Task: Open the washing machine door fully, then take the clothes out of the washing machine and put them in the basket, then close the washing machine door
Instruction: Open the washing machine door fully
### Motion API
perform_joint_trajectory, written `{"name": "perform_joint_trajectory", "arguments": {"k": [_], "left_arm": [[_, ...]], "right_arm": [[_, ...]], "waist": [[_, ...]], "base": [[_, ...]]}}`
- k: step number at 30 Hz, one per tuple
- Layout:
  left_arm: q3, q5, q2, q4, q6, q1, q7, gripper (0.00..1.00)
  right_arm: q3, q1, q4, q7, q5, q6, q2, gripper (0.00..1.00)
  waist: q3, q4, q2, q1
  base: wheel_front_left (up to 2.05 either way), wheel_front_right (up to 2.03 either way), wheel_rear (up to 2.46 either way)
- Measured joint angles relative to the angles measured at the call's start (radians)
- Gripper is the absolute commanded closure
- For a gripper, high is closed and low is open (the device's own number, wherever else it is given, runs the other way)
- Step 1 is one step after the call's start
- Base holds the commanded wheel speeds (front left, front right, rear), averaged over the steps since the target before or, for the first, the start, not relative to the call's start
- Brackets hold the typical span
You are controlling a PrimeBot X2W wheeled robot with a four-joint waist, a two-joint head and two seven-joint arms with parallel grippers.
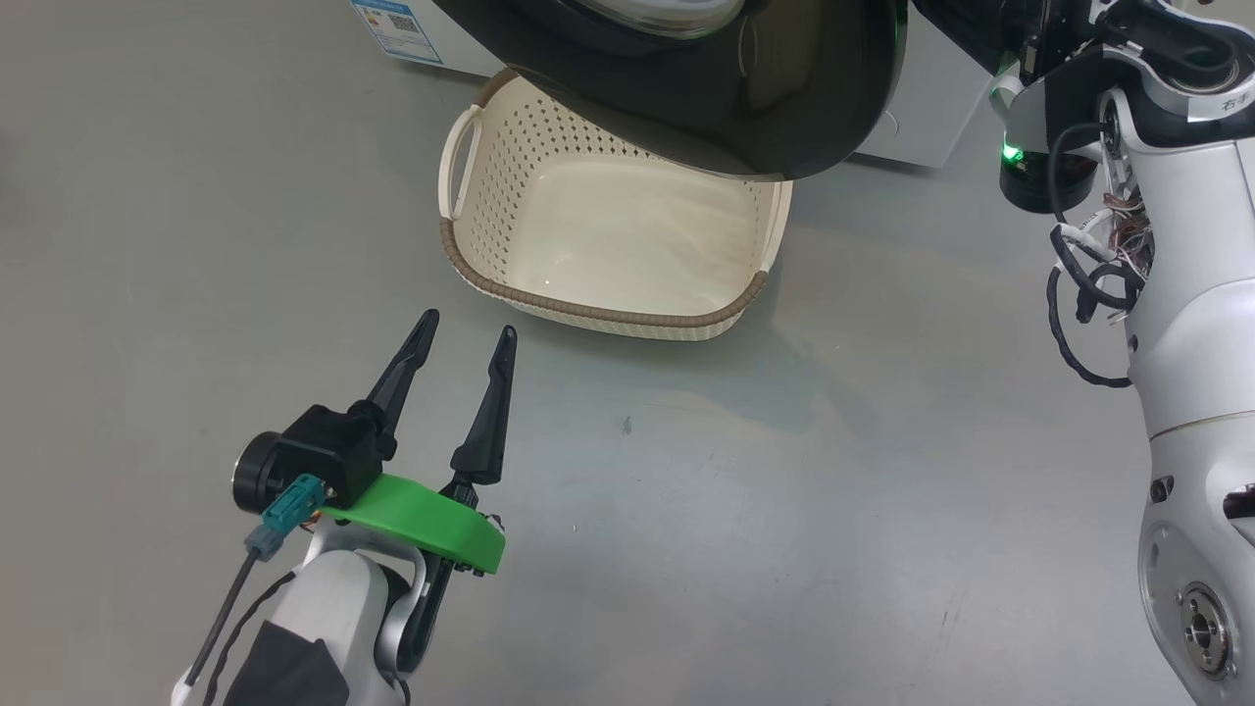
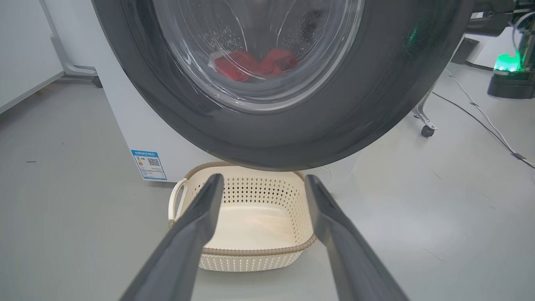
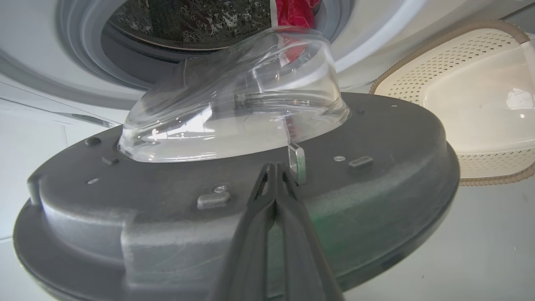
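Observation:
The washing machine door (image 2: 292, 138), a black rim around a clear glass bowl, hangs partly open over the far side of the basket (image 1: 608, 226). Through the glass I see the red clothes (image 2: 250, 65) inside the washing machine (image 2: 133, 121). My left gripper (image 1: 467, 328) is open and empty, high above the floor, pointing toward the door. My right gripper (image 3: 273, 167) is shut, its tips against the door's grey inner face (image 3: 376, 167) beside the metal latch (image 3: 296, 161). Beyond the glass bowl are the steel drum (image 3: 188, 21) and the clothes (image 3: 296, 12).
The cream basket (image 3: 480, 96) stands empty on the grey floor in front of the machine. A blue sticker (image 2: 148, 164) marks the machine's lower front. To the right are a caster wheel (image 2: 426, 130), a floor cable (image 2: 480, 115) and a dark unit with a green light (image 2: 510, 79).

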Motion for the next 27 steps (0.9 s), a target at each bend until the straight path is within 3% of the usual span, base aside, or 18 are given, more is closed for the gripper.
{"name": "perform_joint_trajectory", "arguments": {"k": [7,14,19,27], "left_arm": [[0.000,0.000,0.000,-0.013,0.000,0.000,0.000,0.00],[0.000,0.000,0.000,-0.015,0.000,0.014,0.000,0.00],[-0.001,0.028,0.001,0.002,0.000,0.037,0.000,0.00],[0.019,0.025,0.003,0.003,0.012,0.072,0.000,0.00]], "right_arm": [[0.016,0.009,-0.025,-0.020,0.003,0.004,0.002,1.00],[0.012,0.055,-0.056,-0.174,-0.101,0.097,-0.025,1.00],[0.099,0.114,-0.084,-0.263,-0.257,0.182,-0.093,1.00],[0.290,0.203,-0.174,-0.461,-0.572,0.201,-0.189,1.00]], "waist": [[-0.009,-0.006,0.0000,0.0000],[-0.036,-0.011,0.0000,0.0000],[-0.072,-0.017,0.0000,0.0000],[-0.144,-0.038,0.0000,0.0000]], "base": [[0.00,0.00,0.00],[0.00,0.00,0.00],[0.00,0.00,0.00],[0.00,0.00,0.00]]}}
